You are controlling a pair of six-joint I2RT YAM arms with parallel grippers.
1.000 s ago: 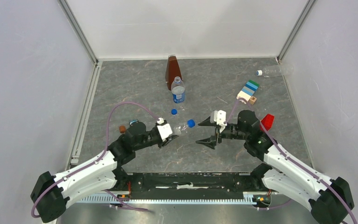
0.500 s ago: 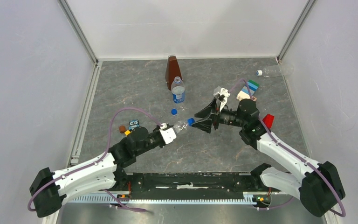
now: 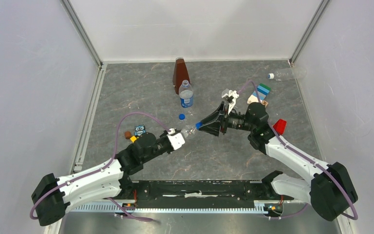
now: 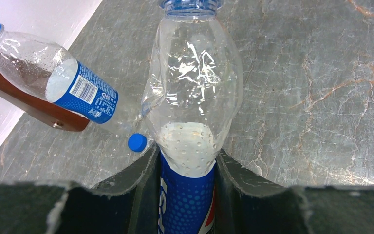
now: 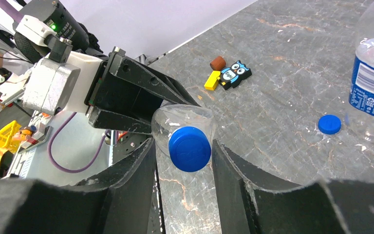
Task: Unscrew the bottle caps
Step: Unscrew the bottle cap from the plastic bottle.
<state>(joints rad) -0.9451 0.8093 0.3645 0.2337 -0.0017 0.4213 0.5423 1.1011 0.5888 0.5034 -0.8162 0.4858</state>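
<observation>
Left jaws are clamped tight on the labelled lower half of a clear bottle (image 4: 195, 97), its blue wrap pinched between the two black fingers (image 4: 126, 195) and its clear shoulder sticking out past them. Right jaws stand apart on either side of that bottle's blue cap (image 5: 190, 148). In the right wrist view one finger (image 5: 253, 185) sits right against the cap's edge, while a thin gap shows on the other side, so they bracket the cap without visibly squeezing it.

From above, the held bottle (image 3: 189, 130) lies roughly level above the desk (image 3: 141, 87), between the two arms. Its cap (image 3: 198, 125) points into the right jaws.

Just beyond it a loose blue cap (image 3: 181, 116) lies flat on the desk. Close behind that cap stands a second labelled bottle (image 3: 186, 95), upright, with no cap on its neck. A brown pyramid-shaped object (image 3: 179, 72) stands right behind this bottle.

A third bottle (image 3: 288, 74), clear and unlabelled, lies on its side in the far right corner, with its white cap (image 3: 271, 76) on.

Beside the left arm are a small owl figure (image 3: 140, 130), a brown block (image 3: 127, 134) and a yellow block (image 3: 133, 139), close together. Near the right arm sit a red block (image 3: 279, 126) and a stack of blue and green blocks (image 3: 259, 95).
</observation>
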